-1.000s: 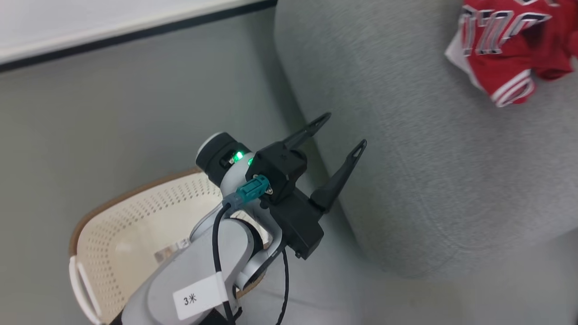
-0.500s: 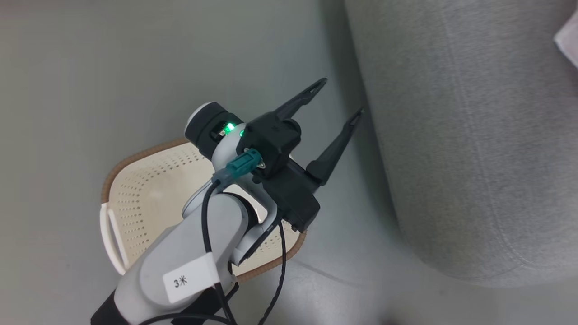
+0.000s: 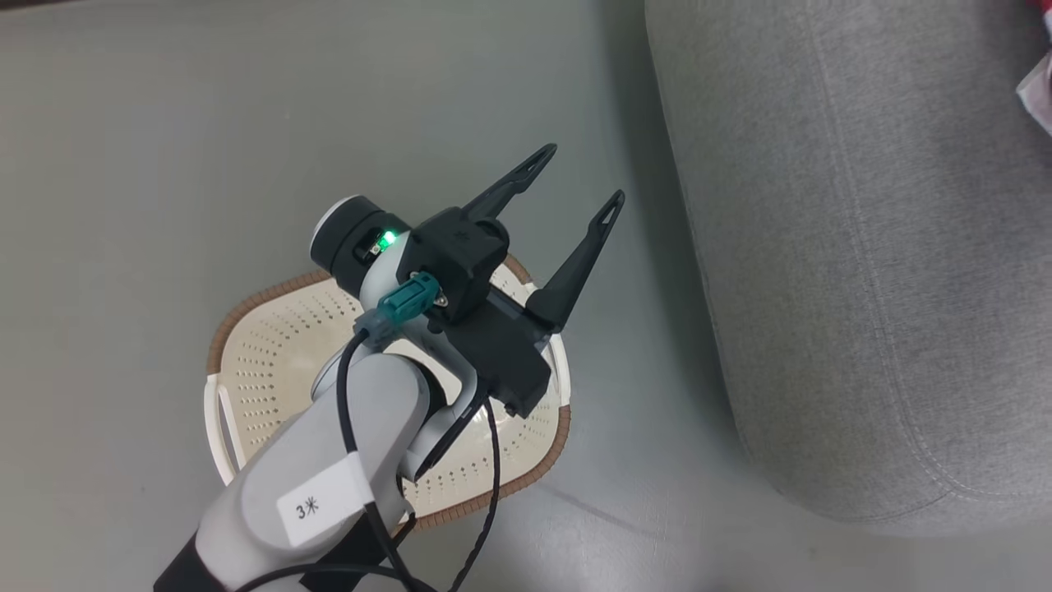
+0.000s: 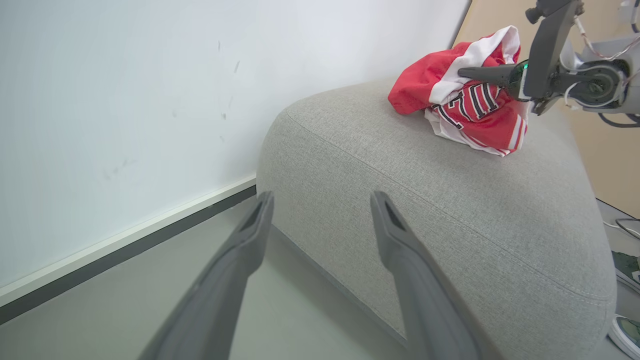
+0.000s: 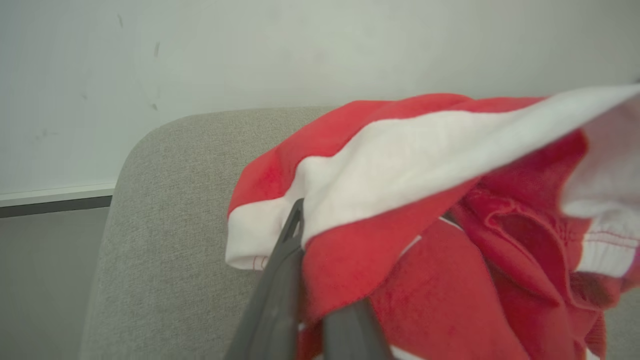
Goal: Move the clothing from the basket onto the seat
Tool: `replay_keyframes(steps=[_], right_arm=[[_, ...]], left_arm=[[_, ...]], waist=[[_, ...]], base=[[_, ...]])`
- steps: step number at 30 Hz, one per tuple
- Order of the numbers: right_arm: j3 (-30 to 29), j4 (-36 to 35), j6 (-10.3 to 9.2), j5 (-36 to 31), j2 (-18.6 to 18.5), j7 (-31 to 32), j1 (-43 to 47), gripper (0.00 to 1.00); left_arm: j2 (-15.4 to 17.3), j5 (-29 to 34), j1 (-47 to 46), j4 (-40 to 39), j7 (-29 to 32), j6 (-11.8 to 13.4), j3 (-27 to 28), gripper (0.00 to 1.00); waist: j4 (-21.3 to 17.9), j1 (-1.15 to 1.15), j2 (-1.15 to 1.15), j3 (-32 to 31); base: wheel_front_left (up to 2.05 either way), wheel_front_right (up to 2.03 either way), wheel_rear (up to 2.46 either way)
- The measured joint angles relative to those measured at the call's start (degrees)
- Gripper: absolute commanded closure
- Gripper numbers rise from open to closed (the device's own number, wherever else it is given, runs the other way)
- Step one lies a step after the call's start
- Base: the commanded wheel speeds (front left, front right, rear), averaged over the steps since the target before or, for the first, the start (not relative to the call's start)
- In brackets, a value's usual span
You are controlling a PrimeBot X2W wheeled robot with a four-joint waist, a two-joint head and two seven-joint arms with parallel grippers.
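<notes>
The grey seat [image 3: 863,247] takes up the right of the head view. On the floor to its left stands the cream basket [image 3: 246,308]; what shows of its inside is bare, and my left arm hides part of it. My left gripper [image 3: 580,176] hovers above the basket's far rim, open and holding nothing, fingers pointing at the seat [image 4: 450,210]. Red clothing [image 4: 450,95] lies bunched on the seat top. My right gripper [image 4: 462,73] is shut on it. In the right wrist view the fabric [image 5: 425,150] drapes over the fingers [image 5: 280,280]. A sliver of clothing [image 3: 1039,86] shows at the head view's right edge.
A white wall [image 4: 125,100] with a dark baseboard [image 4: 125,255] runs behind the seat. Grey floor [image 3: 164,164] surrounds the basket. A shoe [image 4: 625,335] and cables [image 4: 625,225] lie on the floor past the seat's far end.
The head camera has swung, so the whole basket now shows and the jersey has slid off to the right edge. My left gripper stays open, now further from the seat's edge.
</notes>
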Motion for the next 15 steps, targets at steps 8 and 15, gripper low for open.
replay_keyframes(steps=[8, 15], right_arm=[[0.3, 3.6, 0.02, 0.3, 1.4, -0.4, 0.0, 0.00], [2.9, 3.7, 0.02, 1.7, 1.7, -0.7, 2.7, 0.00]], left_arm=[[0.0, -0.6, 1.6, 2.3, -1.9, -0.5, 0.5, 0.00], [0.3, -2.1, 3.7, 4.2, -3.6, -0.5, 1.0, 0.00]], waist=[[-0.7, 0.00, 0.00, -3.6], [-1.3, 0.00, 0.00, -7.2]], base=[[0.00, 0.00, 0.00], [0.00, 0.00, 0.00]])
